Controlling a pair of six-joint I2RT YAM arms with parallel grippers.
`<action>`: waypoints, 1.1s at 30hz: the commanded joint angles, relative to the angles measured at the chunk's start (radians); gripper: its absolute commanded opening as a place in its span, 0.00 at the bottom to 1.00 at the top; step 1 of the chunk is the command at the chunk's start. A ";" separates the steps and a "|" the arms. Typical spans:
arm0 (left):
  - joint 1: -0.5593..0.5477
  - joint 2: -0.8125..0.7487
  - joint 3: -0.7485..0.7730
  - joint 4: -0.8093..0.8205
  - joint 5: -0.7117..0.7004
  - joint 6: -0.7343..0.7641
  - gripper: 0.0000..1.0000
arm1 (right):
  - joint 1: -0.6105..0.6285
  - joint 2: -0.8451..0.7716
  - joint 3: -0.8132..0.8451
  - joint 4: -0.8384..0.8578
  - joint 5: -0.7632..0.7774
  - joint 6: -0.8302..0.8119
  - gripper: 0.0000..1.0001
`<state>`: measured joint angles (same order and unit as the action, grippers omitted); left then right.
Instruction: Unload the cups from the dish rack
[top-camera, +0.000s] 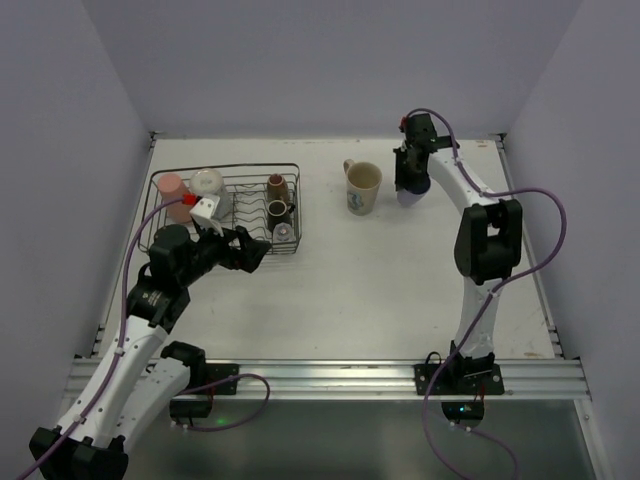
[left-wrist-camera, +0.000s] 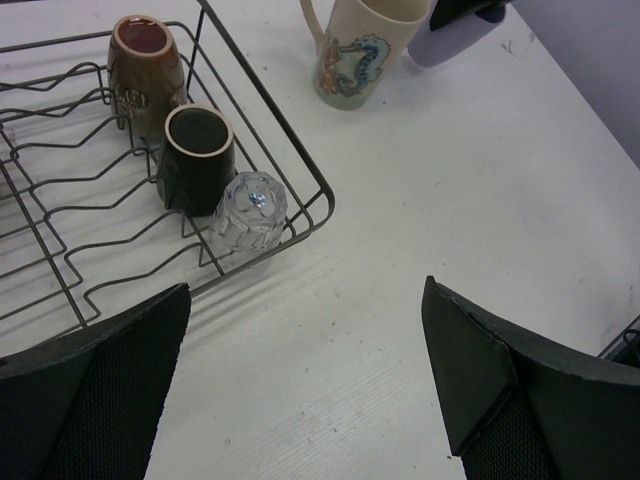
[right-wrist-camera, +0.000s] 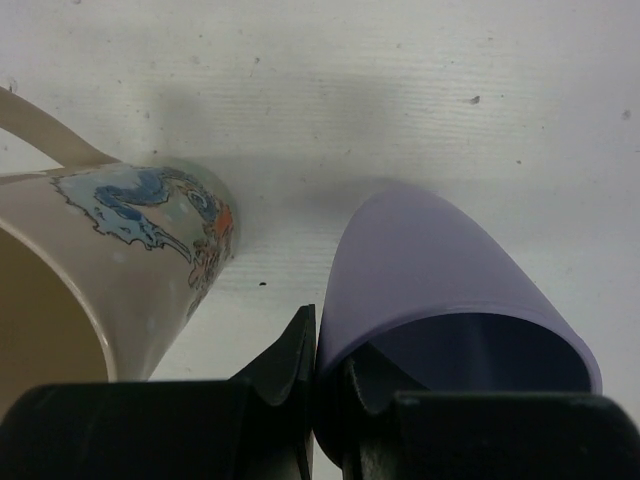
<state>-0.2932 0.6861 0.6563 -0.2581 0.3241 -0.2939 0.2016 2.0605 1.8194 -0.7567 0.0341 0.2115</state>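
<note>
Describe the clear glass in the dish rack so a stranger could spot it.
Find the dark wire dish rack on the left of the white table, then its near right corner. There, in a row with a black mug and a brown cup, sits the small clear glass, the only see-through one.

Pale lavender walls (top-camera: 300, 60) are enclosing a white table (top-camera: 390, 290) on three sides while soft, even light is falling across it.

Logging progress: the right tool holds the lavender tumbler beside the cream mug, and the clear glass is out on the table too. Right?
No: the left wrist view shows the clear glass inside the rack, beside the black mug. The right tool does hold the lavender tumbler beside the cream mug.
</note>
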 joint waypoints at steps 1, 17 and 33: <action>-0.007 -0.003 0.022 -0.015 -0.023 0.024 1.00 | -0.007 0.027 0.055 -0.036 -0.065 -0.031 0.00; 0.014 0.019 0.034 -0.032 -0.134 0.027 1.00 | -0.007 0.055 0.106 -0.043 -0.039 -0.032 0.43; 0.026 0.145 0.186 -0.037 -0.407 -0.111 1.00 | -0.005 -0.350 -0.187 0.118 -0.155 0.017 0.78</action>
<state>-0.2752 0.8093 0.7670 -0.3202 0.0151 -0.3431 0.2005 1.8175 1.7111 -0.6960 -0.0452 0.2054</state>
